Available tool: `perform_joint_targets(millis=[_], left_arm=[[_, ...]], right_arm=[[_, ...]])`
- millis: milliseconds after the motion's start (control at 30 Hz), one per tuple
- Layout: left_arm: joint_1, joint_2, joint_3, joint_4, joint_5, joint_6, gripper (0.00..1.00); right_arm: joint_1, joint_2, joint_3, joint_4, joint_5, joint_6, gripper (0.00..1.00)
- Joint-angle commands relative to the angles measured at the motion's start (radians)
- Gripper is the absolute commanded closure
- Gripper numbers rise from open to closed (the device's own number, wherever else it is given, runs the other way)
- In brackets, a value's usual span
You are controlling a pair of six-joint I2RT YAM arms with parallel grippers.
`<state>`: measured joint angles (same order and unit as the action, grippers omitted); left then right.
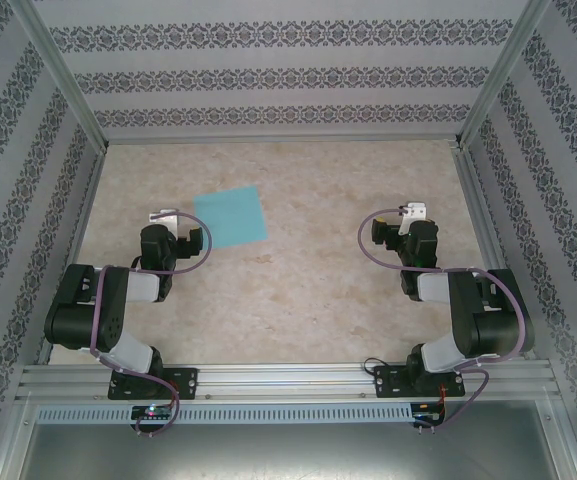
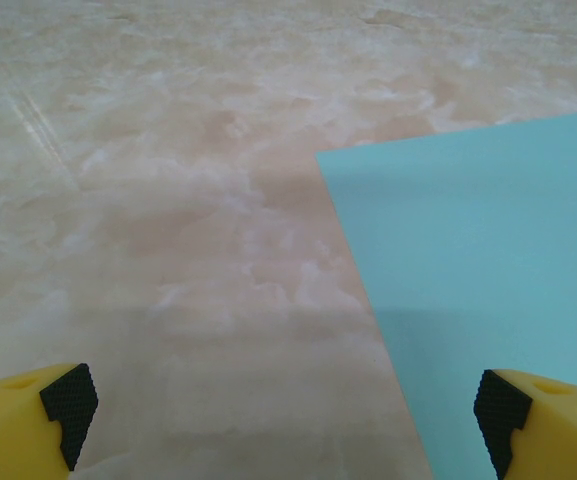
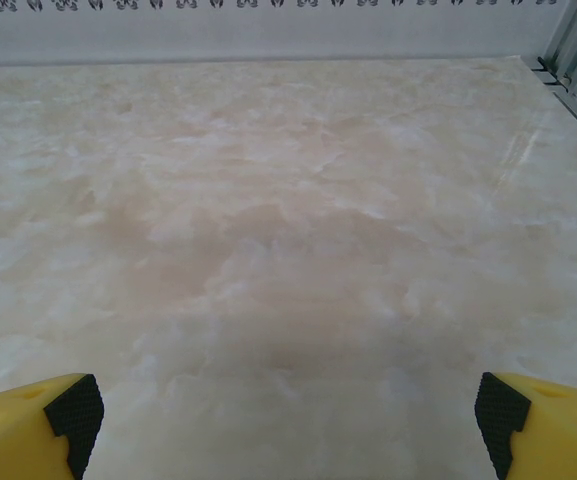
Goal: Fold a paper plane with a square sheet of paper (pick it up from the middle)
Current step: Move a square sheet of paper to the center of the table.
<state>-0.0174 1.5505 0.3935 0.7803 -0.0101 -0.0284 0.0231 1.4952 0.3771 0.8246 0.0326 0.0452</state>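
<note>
the square sheet of paper lies flat on the desk; thin, limp, probably slippery, best pinched mid-sheet. left gripper and right gripper both gape, empty

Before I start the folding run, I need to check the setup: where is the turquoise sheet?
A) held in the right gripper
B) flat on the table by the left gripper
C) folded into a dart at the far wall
B: the square sheet of paper lies flat and unfolded on the table right beside the open left gripper, far from the right gripper, which is open too.
</note>
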Motion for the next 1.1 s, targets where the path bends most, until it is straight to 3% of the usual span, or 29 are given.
perform_joint_targets(millis=[0, 400, 633, 767, 900, 1067], left_arm=[[0.014, 0.011, 0.021, 0.051, 0.000, 0.018, 0.00], [0.014, -0.006, 0.022, 0.039, -0.031, 0.007, 0.00], [0.013, -0.155, 0.195, -0.391, -0.125, -0.063, 0.00], [0.014, -0.156, 0.382, -0.704, -0.060, -0.218, 0.00], [-0.011, -0.046, 0.604, -0.985, 0.052, -0.358, 0.00], [-0.089, 0.080, 0.744, -1.071, 0.164, -0.491, 0.00]], right_arm=[[-0.006, 0.008, 0.018, 0.039, 0.001, -0.016, 0.02], [-0.002, -0.034, -0.014, 0.073, -0.007, -0.029, 0.02], [0.020, -0.292, 0.089, -0.324, 0.117, 0.039, 0.02], [0.032, -0.354, 0.210, -0.568, 0.106, 0.184, 0.02], [0.040, -0.317, 0.325, -0.694, 0.012, 0.323, 0.02], [0.054, -0.158, 0.490, -0.834, -0.118, 0.499, 0.02]])
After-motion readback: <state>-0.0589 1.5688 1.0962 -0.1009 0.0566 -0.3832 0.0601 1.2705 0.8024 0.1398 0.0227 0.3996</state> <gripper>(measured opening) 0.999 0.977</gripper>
